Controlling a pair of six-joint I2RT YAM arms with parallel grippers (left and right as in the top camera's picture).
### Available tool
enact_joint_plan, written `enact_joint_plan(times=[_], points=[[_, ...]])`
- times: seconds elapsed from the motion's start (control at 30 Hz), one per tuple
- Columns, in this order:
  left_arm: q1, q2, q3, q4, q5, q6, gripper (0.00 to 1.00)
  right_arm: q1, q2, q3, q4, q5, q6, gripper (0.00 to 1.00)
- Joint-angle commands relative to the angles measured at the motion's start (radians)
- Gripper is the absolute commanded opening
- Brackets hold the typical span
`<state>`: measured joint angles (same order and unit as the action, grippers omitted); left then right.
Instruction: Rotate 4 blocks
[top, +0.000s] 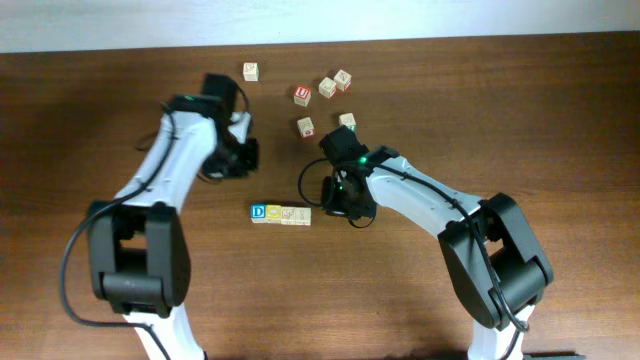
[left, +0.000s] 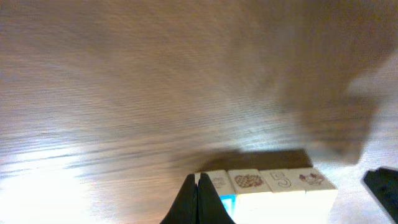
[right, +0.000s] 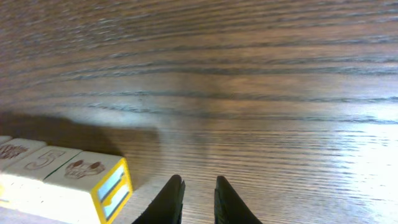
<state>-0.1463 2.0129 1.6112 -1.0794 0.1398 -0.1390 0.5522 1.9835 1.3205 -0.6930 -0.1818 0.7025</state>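
Observation:
Four blocks lie in a touching row (top: 280, 213) on the table: a blue "D" cube (top: 258, 212), a yellow one (top: 273, 212) and two pale wood ones (top: 295, 215). My left gripper (top: 243, 160) hovers behind the row's left end, shut and empty. In the left wrist view its fingertips (left: 198, 186) meet in front of the row (left: 273, 183), and the tops show faint pictures and a "5". My right gripper (top: 338, 200) sits just right of the row. Its jaws (right: 199, 186) stand narrowly open with only bare table between, and the end block (right: 81, 180) lies to their left.
Several loose cubes lie at the back: a pale one (top: 250, 71), a red "U" cube (top: 302, 94), two more (top: 335, 83), and another pair (top: 306, 127) close behind the right arm. The right arm's dark edge (left: 385, 186) shows in the left wrist view.

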Motion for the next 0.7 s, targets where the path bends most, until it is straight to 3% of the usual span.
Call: enact_joint_plan(times=[0.0,0.07,0.17,0.4,0.67], points=[[0.066,-0.001,0.128,-0.167,-0.112,-0.005,0.00,-0.004,0.002,0.021,0.022,-0.047,-0.073,0.18],[0.090,0.001,0.114,-0.244,-0.130,-0.005,0.00,-0.003,0.002,0.021,0.026,-0.058,-0.082,0.16],[0.104,0.002,0.036,-0.233,-0.137,-0.005,0.00,-0.003,0.002,0.020,0.027,-0.073,-0.090,0.12],[0.098,0.003,-0.192,-0.030,0.012,-0.001,0.00,0.030,0.006,0.019,0.047,-0.082,-0.097,0.09],[0.046,0.003,-0.232,0.090,0.127,-0.001,0.00,0.031,0.036,0.019,0.058,-0.123,-0.081,0.08]])
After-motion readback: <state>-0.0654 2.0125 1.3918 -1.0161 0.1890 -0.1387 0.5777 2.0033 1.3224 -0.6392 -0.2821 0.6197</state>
